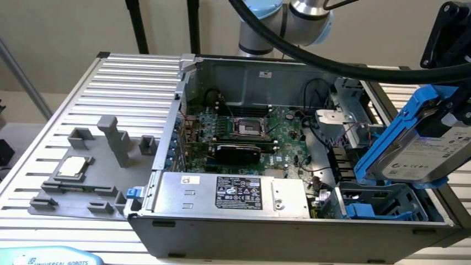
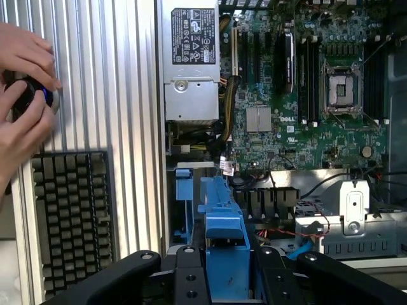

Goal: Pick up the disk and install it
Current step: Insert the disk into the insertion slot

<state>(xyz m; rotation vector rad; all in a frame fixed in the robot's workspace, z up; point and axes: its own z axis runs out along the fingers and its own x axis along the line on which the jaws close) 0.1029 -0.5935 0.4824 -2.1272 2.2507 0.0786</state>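
One disk (image 1: 431,152), apparently clamped by the hand (image 2: 229,276), stands on edge, long axis tilted near-upright.

One disk (image 1: 434,152) in a blue frame is showing. One open computer case (image 1: 243,234) is sitting there, holding one silver box (image 1: 235,193). One small square chip (image 1: 74,165) is lying on one grey tray (image 1: 81,193). Two hands are showing, one hand (image 2: 25,54) and the other hand (image 2: 19,136).
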